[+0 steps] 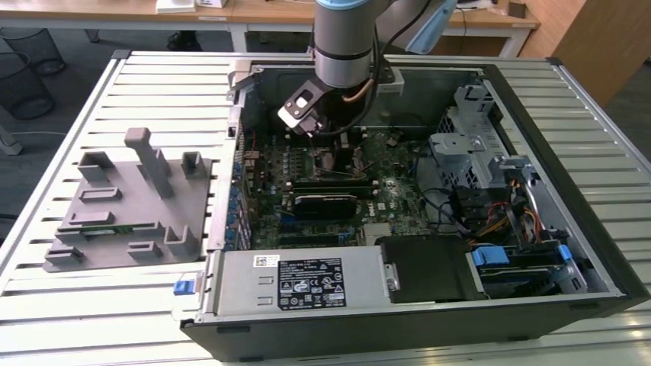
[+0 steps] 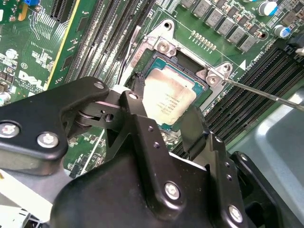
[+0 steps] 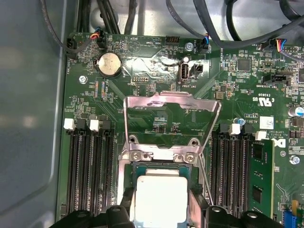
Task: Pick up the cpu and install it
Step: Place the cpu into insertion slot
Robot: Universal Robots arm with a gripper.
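We see a big white bench (image 1: 61,305) with an open computer case (image 1: 407,324) on it, and the arm (image 1: 344,46) reaches down into the case over the green board (image 1: 402,191). In the second wrist view the black fingers (image 2: 137,114) are clamped on two sides of the cpu (image 2: 168,97), a small silvery square. It is right at the open socket (image 2: 161,61).

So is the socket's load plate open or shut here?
Open. In the first wrist view the load plate is swung back over the board, leaving the cpu uncovered.
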